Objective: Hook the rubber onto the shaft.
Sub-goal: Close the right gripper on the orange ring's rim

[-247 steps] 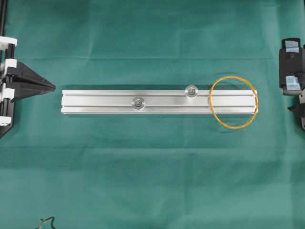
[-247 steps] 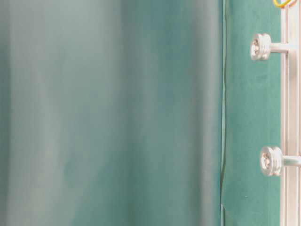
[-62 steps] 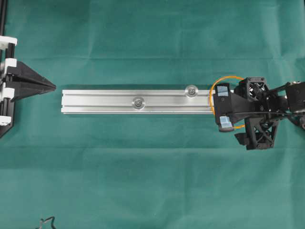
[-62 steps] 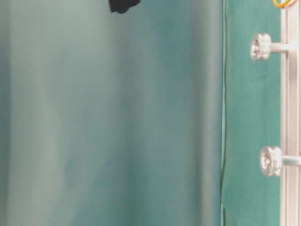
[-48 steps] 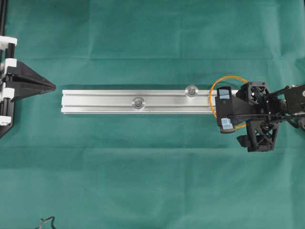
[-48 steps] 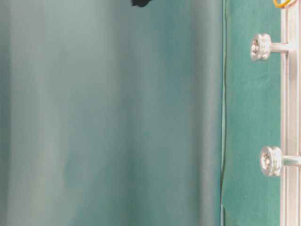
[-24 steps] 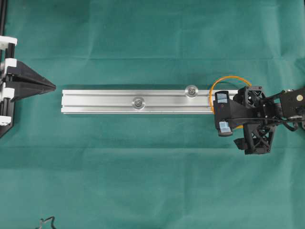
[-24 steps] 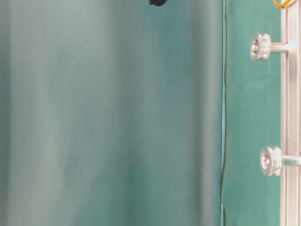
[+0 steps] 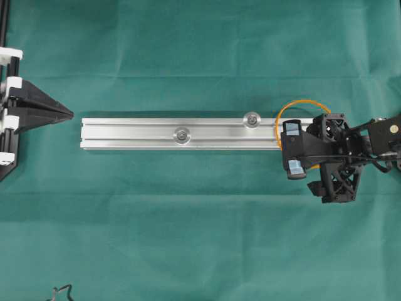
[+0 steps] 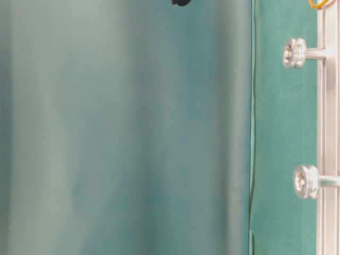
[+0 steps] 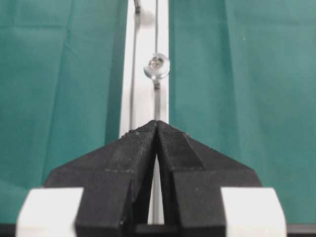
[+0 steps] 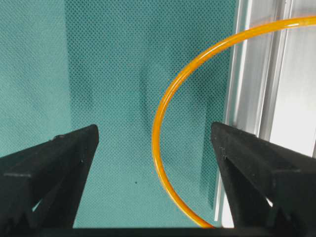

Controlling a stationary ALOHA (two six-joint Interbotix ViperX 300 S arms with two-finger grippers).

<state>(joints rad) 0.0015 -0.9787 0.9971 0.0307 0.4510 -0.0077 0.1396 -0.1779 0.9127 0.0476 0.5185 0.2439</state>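
Over the rail's right end in the overhead view, I've got the right gripper (image 9: 293, 149) with its jaws spread wide. Through the right wrist camera, the rubber (image 12: 165, 98) curves up between the two fingers (image 12: 47, 163), touching neither, one side of its loop on the green cloth (image 9: 200, 238) and the other lying across the aluminium rail (image 12: 261, 74). Neither shaft (image 9: 252, 119) has the band on it. My left gripper (image 11: 157, 129) sits well back at the rail's far end, jaws pressed together on nothing
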